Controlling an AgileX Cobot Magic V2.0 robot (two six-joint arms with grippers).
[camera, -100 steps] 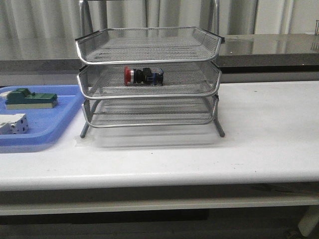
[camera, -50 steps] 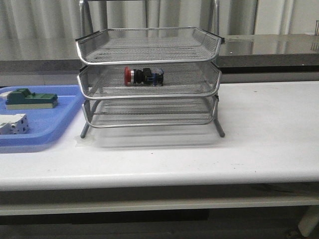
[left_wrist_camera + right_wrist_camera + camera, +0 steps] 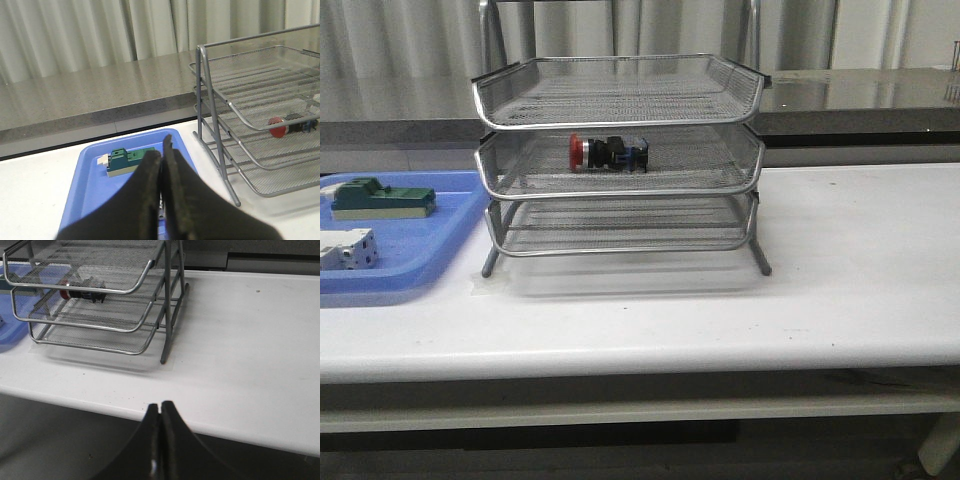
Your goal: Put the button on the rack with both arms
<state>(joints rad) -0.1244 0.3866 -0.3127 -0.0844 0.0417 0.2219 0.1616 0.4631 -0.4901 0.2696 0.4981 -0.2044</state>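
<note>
The red-capped button lies on its side in the middle tier of the silver wire rack, cap pointing left. It also shows in the left wrist view and the right wrist view. My left gripper is shut with nothing in it, held level in front of the blue tray, well away from the rack. My right gripper is shut and empty too, held back off the table's front edge. Neither arm appears in the front view.
A flat blue tray left of the rack holds a green block and a white boxy switch. White tabletop stretches right of the rack. A grey counter and curtains stand behind.
</note>
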